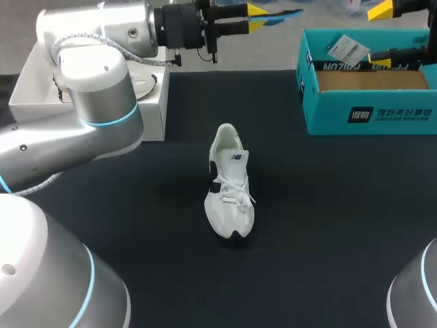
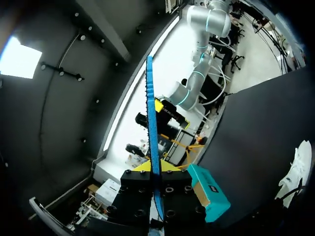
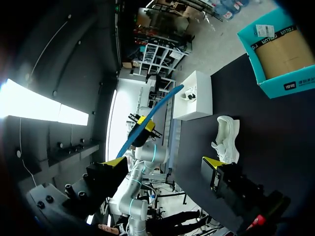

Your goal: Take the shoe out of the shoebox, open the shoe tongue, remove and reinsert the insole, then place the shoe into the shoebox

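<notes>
Head view has the shoe (image 1: pixel 230 183) lying out of its box, upright on its sole near the middle of the table (image 1: pixel 341 232), laces loose and tongue standing up, so taking it out and opening the tongue look done. Its blue insole (image 1: pixel 283 14) is out too. The left gripper (image 1: pixel 258 18) holds it in the air over the table's far edge, well apart from the shoe, fingers clamped on it from both sides. The teal shoebox (image 1: pixel 369 124) sits open at the far right corner, with only its cardboard floor and a tag showing. The right gripper (image 3: pixel 164 162) hangs near the box, fingers wide apart on nothing. I judge the task about half done: reinserting the insole and boxing the shoe remain.
</notes>
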